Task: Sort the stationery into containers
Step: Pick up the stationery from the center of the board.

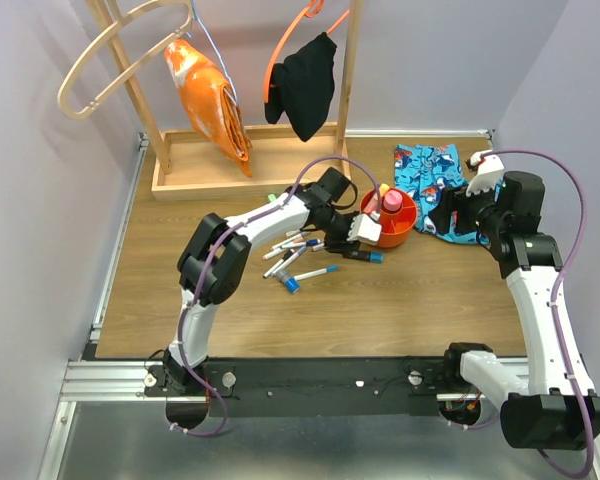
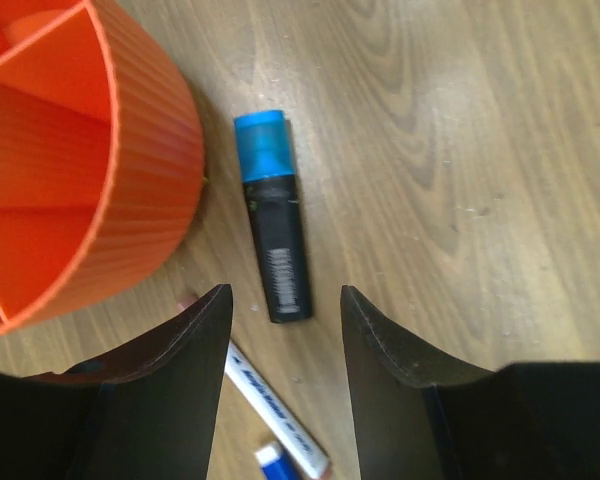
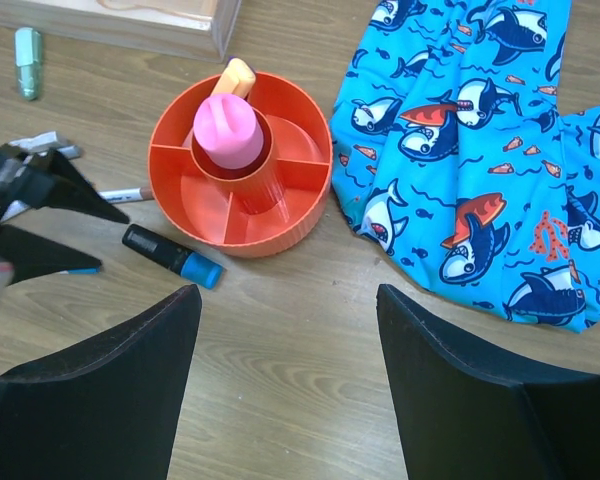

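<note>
task looks early on. the orange tub sits on the worktop just beside a shark-print cloth. its centre cup holds a pink glue-stick-like tube, w/ a yellow-orange item poking up behind it; can't tell which slot that one's in. the outer compartments seen from the right wrist look bare.

left to do: pretty much everything else. a black highlighter w/ blue cap lies flat on the wood just beside the tub wall, not touching it afaict. a loose cluster of pens & markers lies further left of the tub, incl. a white marker w/ blue print near the highlighter's tail end.

left gripper is about half open, nothing in it, jaws either side of the highlighter's black end and above it; prob the next pick, judging by the line-up. right gripper is spread wide, empty, hanging well above the worktop & looking down at the tub.

small green item lies near the wooden tray base, apart from the rest.
</note>
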`<state>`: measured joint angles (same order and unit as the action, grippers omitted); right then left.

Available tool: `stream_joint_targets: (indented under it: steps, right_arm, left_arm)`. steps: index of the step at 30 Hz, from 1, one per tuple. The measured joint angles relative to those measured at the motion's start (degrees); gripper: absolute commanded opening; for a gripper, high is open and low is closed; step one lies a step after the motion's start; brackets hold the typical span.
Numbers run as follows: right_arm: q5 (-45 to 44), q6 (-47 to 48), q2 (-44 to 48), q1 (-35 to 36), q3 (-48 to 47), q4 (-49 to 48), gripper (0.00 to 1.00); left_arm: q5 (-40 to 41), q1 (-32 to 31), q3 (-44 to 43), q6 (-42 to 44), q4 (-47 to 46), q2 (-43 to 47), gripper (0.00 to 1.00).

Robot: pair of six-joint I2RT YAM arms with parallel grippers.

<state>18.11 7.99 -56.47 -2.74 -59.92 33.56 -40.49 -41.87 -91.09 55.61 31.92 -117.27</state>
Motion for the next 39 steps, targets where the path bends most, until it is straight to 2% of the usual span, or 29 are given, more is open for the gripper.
stream_joint_targets:
  steps: [7,22,28,34,36,39]
  right_arm:
    - [1.0,-0.2,0.7,0.0,0.4,0.0,0.79]
    - [2.2,-0.4,0.9,0.0,3.2,-1.4,0.79]
    - [2.2,-0.4,1.8,0.0,4.2,-1.3,0.79]
    - [2.3,-0.4,2.8,0.0,4.6,-1.3,0.79]
    - [2.4,-0.4,3.0,0.0,4.7,-1.3,0.79]
    - [2.4,-0.4,3.4,0.0,4.9,-1.3,0.79]
  left_arm:
    - [2.8,-1.5,-9.4,2.8,6.4,-6.9,0.56]
    - [8.9,-4.3,-19.1,1.9,14.6,-15.8,0.56]
    - [9.0,-4.7,-18.4,1.9,15.5,-15.6,0.55]
    - [9.0,-7.3,-9.0,-0.4,12.9,-10.1,0.56]
    - [9.1,-8.5,-6.9,-2.3,11.1,-8.9,0.64]
    - [10.2,-9.5,-5.7,-6.6,8.3,-8.3,0.66]
